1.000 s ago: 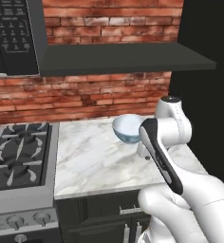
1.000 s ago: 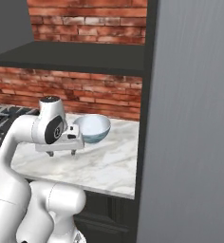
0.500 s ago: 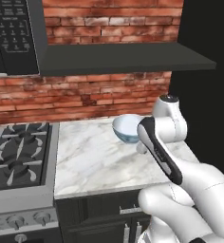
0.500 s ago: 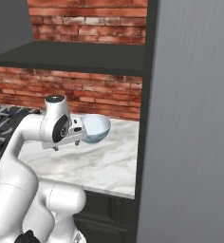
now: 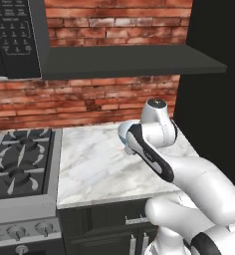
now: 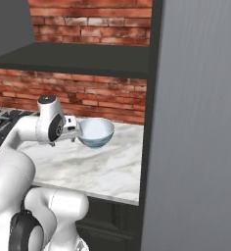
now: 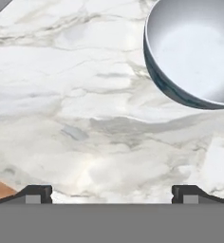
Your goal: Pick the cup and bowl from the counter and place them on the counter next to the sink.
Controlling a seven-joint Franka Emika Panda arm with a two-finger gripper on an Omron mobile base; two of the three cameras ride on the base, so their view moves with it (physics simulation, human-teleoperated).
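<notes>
The bowl [image 7: 194, 52] is pale blue-white inside with a dark blue-grey lower wall. It stands on the white marble counter [image 7: 76, 104] near the brick wall. My gripper [image 7: 112, 194] hangs open over bare marble, beside the bowl and apart from it, with nothing between its fingertips [image 7: 35, 193]. In the right base view the white hand [image 6: 70, 129] sits just left of the bowl [image 6: 94, 132]. In the left base view my arm covers most of the bowl [image 5: 122, 133]. The cup and the sink are out of view.
A gas stove [image 5: 20, 164] borders the counter [image 5: 94, 169] on the left, under a black microwave [image 5: 12, 35]. A dark shelf [image 5: 124, 60] overhangs the counter. A tall grey panel [image 6: 200, 122] closes off the counter's right end.
The arm has swung back and left toward the brick wall, bringing the hand up beside the bowl. The bowl has not moved and the jaws stay open.
</notes>
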